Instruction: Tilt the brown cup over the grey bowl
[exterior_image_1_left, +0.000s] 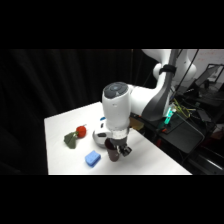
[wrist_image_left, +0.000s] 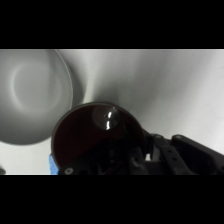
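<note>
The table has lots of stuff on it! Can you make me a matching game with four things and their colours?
Things:
1. sponge
2. cup
3. bowl
4. ball

Colours:
A. red
B. grey
C. blue
D. dark brown

Pairs: 1-C, 2-D, 3-B, 4-A

The side camera is looking down across the bench from afar — the wrist camera is peering close, both catching the brown cup.
</note>
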